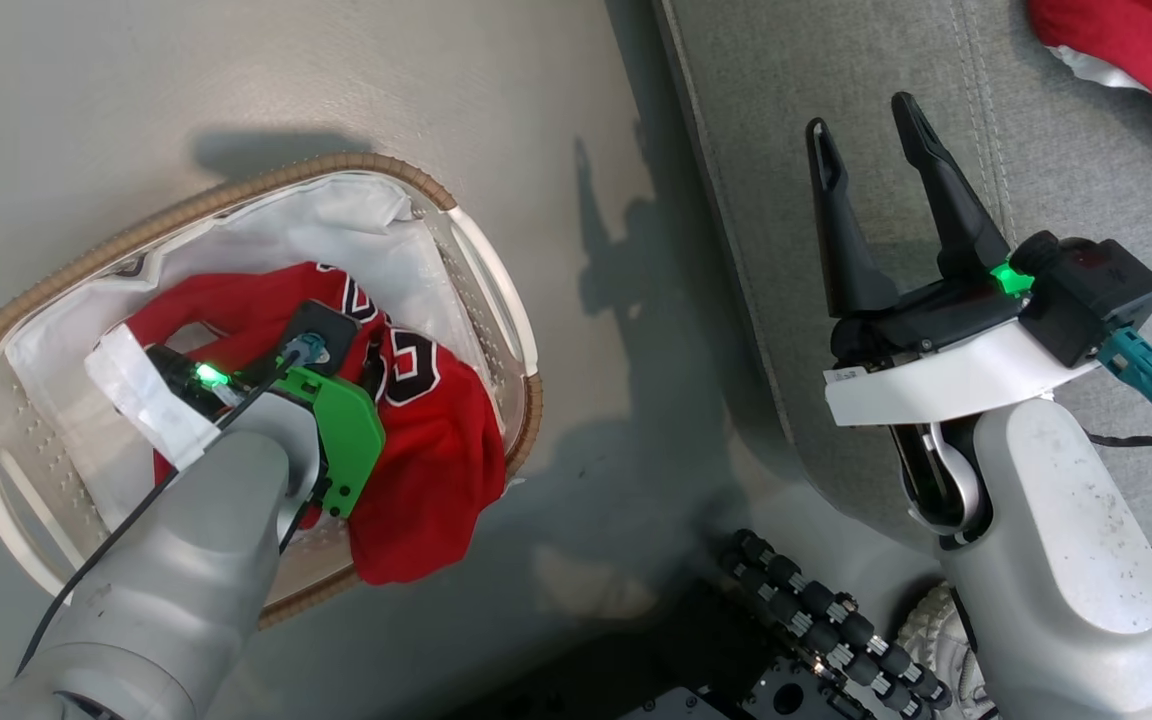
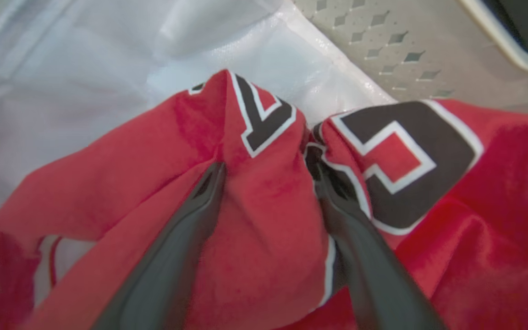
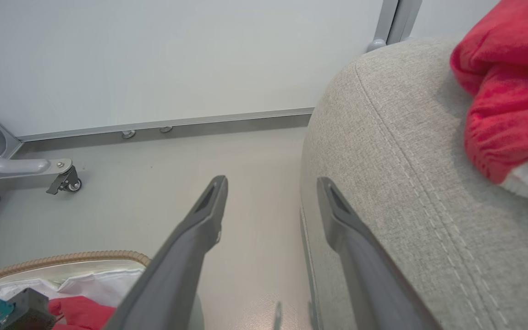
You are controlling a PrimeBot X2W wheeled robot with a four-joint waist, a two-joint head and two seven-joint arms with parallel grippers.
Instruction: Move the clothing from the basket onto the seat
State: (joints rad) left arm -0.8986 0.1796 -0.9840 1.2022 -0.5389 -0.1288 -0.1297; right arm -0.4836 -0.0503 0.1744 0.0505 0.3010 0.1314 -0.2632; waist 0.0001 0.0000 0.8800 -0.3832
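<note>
The robot's left gripper (image 2: 266, 172) stands plunged into the red jersey (image 1: 431, 450), its two dark fingers spread wide and pressed down either side of a raised fold of cloth. They are not closed on it, so nothing is held. The straddle looks meant to gather that ridge for a pinch. The crumpled jersey lies inside the white laundry basket (image 1: 151, 228) on the floor (image 1: 136, 80) at left, on the basket's white cloth liner (image 1: 336, 215), with its near corner spilling over the woven rim.

To the right, the right gripper (image 1: 861, 118) hangs with its fingers equally wide apart and empty. It is above the left edge of the grey upholstered seat (image 1: 786, 60), apparently parked clear of the working arm. At the far right of the seat rests a second red garment with white trim (image 1: 1136, 40), one piece already delivered, by the look of it.

From the head camera, the left wrist and its green bracket (image 1: 346, 430) hide the left fingers and part of the jersey. The black numerals are folded, so only fragments read. The garment on the seat is cut off by the frame's edge. Whether anything lies under the jersey cannot be told.
</note>
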